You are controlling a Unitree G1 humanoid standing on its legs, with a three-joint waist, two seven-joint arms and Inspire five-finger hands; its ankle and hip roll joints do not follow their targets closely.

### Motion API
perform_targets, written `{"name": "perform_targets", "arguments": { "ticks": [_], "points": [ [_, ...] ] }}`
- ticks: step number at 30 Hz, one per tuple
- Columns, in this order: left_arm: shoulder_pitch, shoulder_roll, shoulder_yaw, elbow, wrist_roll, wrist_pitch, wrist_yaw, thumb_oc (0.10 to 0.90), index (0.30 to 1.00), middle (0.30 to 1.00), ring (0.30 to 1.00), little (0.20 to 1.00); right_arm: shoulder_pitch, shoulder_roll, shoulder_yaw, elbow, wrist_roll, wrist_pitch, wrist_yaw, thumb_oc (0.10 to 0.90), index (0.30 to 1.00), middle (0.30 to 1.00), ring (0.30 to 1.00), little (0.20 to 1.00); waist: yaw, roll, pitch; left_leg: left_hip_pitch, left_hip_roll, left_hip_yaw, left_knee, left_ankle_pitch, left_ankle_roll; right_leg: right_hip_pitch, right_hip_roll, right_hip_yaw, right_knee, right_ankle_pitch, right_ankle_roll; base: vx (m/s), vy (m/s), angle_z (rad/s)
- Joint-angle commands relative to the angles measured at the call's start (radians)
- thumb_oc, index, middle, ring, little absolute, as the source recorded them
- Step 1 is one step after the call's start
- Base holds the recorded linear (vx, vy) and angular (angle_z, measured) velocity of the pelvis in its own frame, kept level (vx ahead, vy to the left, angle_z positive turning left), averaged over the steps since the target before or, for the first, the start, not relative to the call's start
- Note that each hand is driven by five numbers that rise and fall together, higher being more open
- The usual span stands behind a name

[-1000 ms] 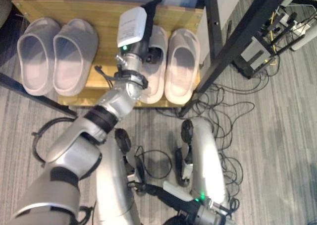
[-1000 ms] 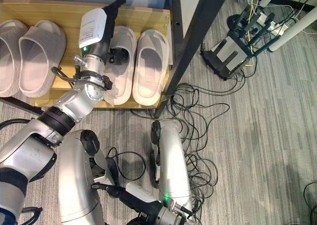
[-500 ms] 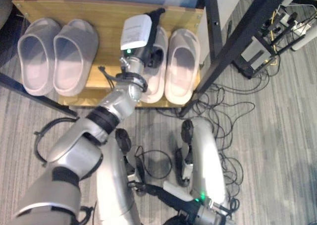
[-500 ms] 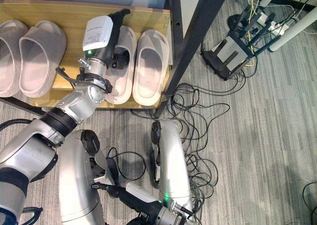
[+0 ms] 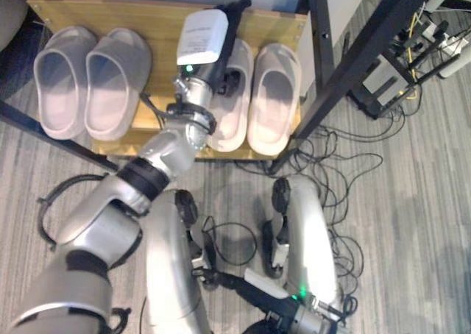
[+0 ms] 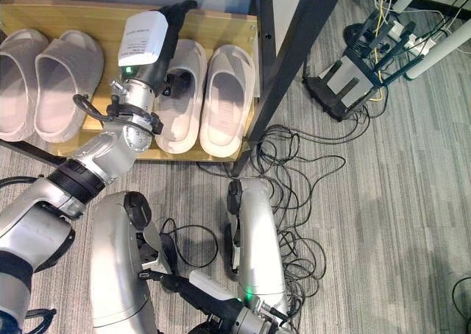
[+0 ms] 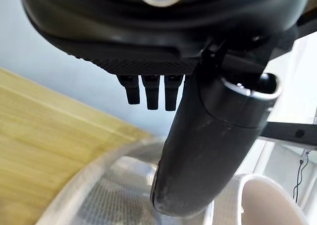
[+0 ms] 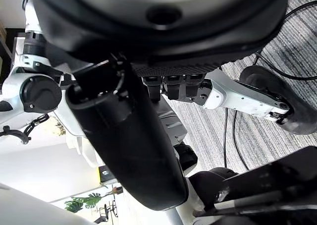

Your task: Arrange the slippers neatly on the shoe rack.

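On the wooden shoe rack point(image 5: 158, 16), four pale slippers are seen in a row, toes to the back. One pair point(image 5: 88, 80) is set at the rack's left end. The other pair is placed at the right end, made up of the inner slipper point(image 5: 234, 106) and the outer slipper point(image 5: 274, 98), which lie just beside each other and nearly parallel.

The left hand point(image 5: 229, 18) is stretched over the inner slipper towards the back edge of the shelf. Its fingers point(image 7: 151, 91) are held straight and nothing is gripped. The thumb is poised at the slipper's foot opening (whether it touches cannot be told from the wrist view). The right hand point(image 6: 180, 284) is kept low by the floor, fingers relaxed and empty.

Little has been altered over the last second. The hand has been carried slightly further along the slipper towards the wall, while all four slippers are found where they were. The small shift of the whole scene is put down to the camera. The arranging is therefore judged to be all but done. Only a last nudge to square the inner slipper against its mate, and then the withdrawal of the arm, appears to be left.
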Motion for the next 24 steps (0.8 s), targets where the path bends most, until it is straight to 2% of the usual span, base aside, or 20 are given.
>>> {"name": "perform_targets", "arguments": {
  "ticks": [1, 9, 14, 22, 23, 24],
  "points": [
    [-0.061, 0.059, 0.091, -0.139, 0.021, -0.062, 0.047, 0.8, 0.9, 0.9, 0.9, 0.9, -0.055, 0.018, 0.025, 0.171, -0.005, 0.082, 0.074, 0.8, 0.9, 0.9, 0.9, 0.9, 0.062, 0.039, -0.023, -0.036, -0.096, -0.114, 0.048, 0.038, 0.005, -0.01, 0.005, 0.14, 0.01, 0.064, -0.079, 0.0, -0.012, 0.04],
    [0.011, 0.06, 0.123, -0.202, 0.007, -0.088, 0.023, 0.8, 0.9, 0.9, 0.9, 0.9, -0.042, 0.019, 0.017, 0.173, -0.003, 0.088, 0.079, 0.8, 0.9, 0.9, 0.9, 0.9, 0.067, 0.048, -0.023, -0.036, -0.099, -0.115, 0.054, 0.04, 0.0, -0.01, 0.004, 0.143, 0.02, 0.06, -0.084, 0.0, -0.004, 0.02],
    [0.105, 0.076, 0.158, -0.258, -0.054, -0.167, 0.037, 0.8, 0.9, 0.9, 0.9, 0.9, -0.03, 0.028, -0.004, 0.173, 0.006, 0.084, 0.075, 0.8, 0.9, 0.9, 0.9, 0.9, 0.066, 0.052, -0.023, -0.036, -0.102, -0.121, 0.058, 0.045, -0.006, -0.01, 0.008, 0.147, 0.027, 0.065, -0.079, 0.0, 0.0, 0.0],
    [0.175, 0.09, 0.218, -0.338, -0.168, -0.219, 0.064, 0.8, 0.9, 0.9, 0.9, 0.9, -0.002, 0.019, -0.035, 0.176, 0.009, 0.088, 0.06, 0.8, 0.9, 0.9, 0.9, 0.9, 0.071, 0.049, -0.023, -0.036, -0.111, -0.127, 0.048, 0.054, -0.014, -0.01, 0.008, 0.155, 0.025, 0.079, -0.079, 0.0, 0.0, 0.0],
    [0.188, 0.102, 0.247, -0.422, -0.149, -0.259, 0.12, 0.8, 0.9, 0.9, 0.9, 0.9, 0.017, 0.016, -0.049, 0.155, 0.018, 0.076, 0.054, 0.8, 0.9, 0.9, 0.9, 0.9, 0.076, 0.049, -0.023, -0.036, -0.11, -0.13, 0.048, 0.05, -0.014, -0.01, 0.005, 0.149, 0.022, 0.078, -0.077, 0.0, 0.0, 0.0],
    [0.197, 0.103, 0.251, -0.43, -0.146, -0.258, 0.122, 0.8, 0.9, 0.9, 0.9, 0.9, 0.018, 0.013, -0.05, 0.152, 0.019, 0.077, 0.055, 0.8, 0.9, 0.9, 0.9, 0.9, 0.075, 0.051, -0.023, -0.036, -0.11, -0.131, 0.049, 0.05, -0.014, -0.01, 0.006, 0.148, 0.022, 0.079, -0.078, 0.0, 0.0, 0.0]
  ]
}}
